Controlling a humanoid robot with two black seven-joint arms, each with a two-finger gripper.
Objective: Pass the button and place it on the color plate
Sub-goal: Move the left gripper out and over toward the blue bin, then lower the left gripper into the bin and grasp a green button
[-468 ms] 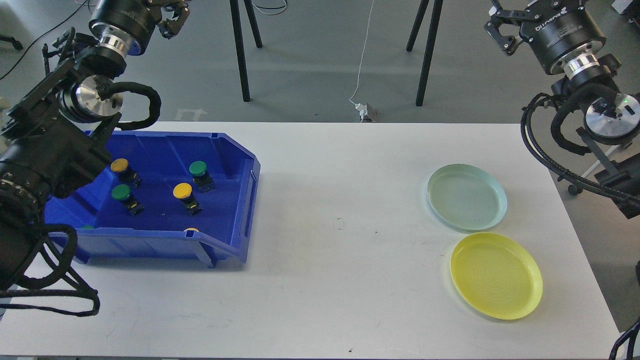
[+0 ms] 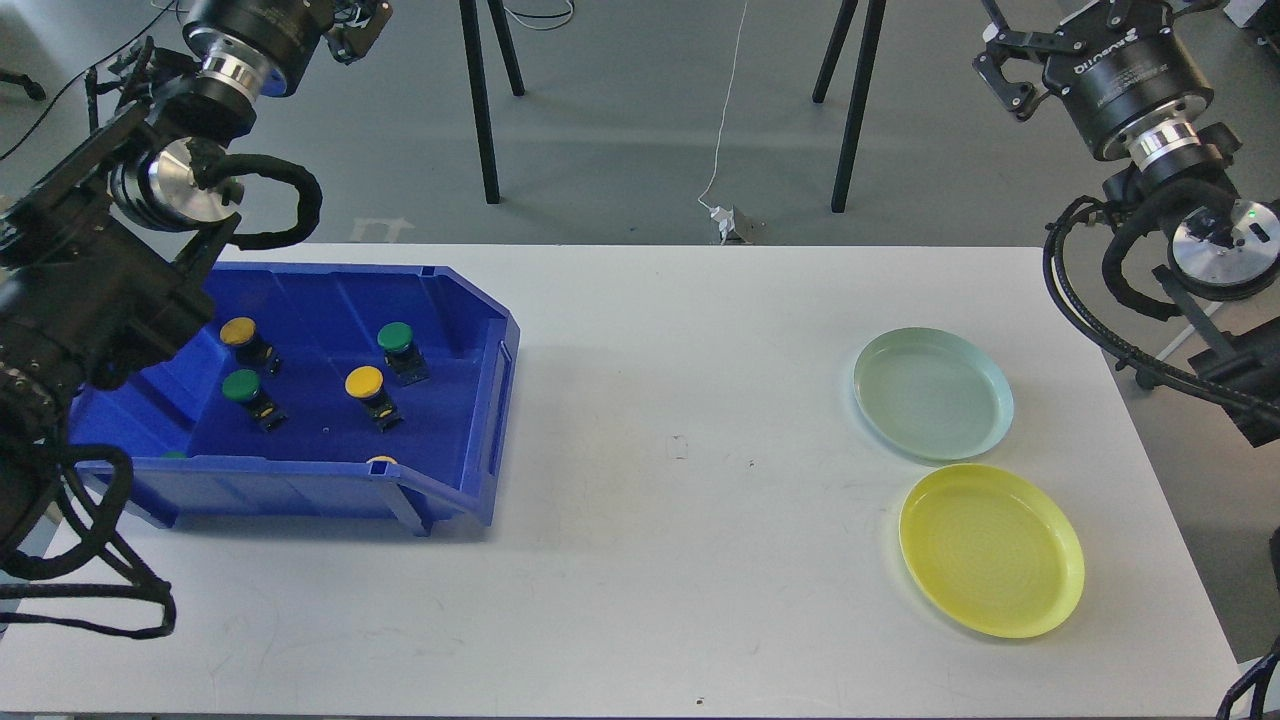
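Several push buttons lie in a blue bin [image 2: 495,400] at the table's left: a yellow-capped one [image 2: 238,331] and a green-capped one [image 2: 396,337] at the back, and a green one [image 2: 241,385] and a yellow one [image 2: 364,381] nearer. Two more caps peek over the front wall. A pale green plate [image 2: 933,393] and a yellow plate [image 2: 991,549] lie empty at the right. My left gripper [image 2: 358,17] is high above the bin's back, cut off by the top edge. My right gripper [image 2: 1003,72] is high beyond the table's far right corner. Neither gripper's fingers can be told apart.
Black stand legs [image 2: 485,110] stand on the floor behind the white table [image 2: 680,500]. A white cable and plug [image 2: 730,222] lie behind the table's back edge. My left arm's thick links overhang the bin's left end.
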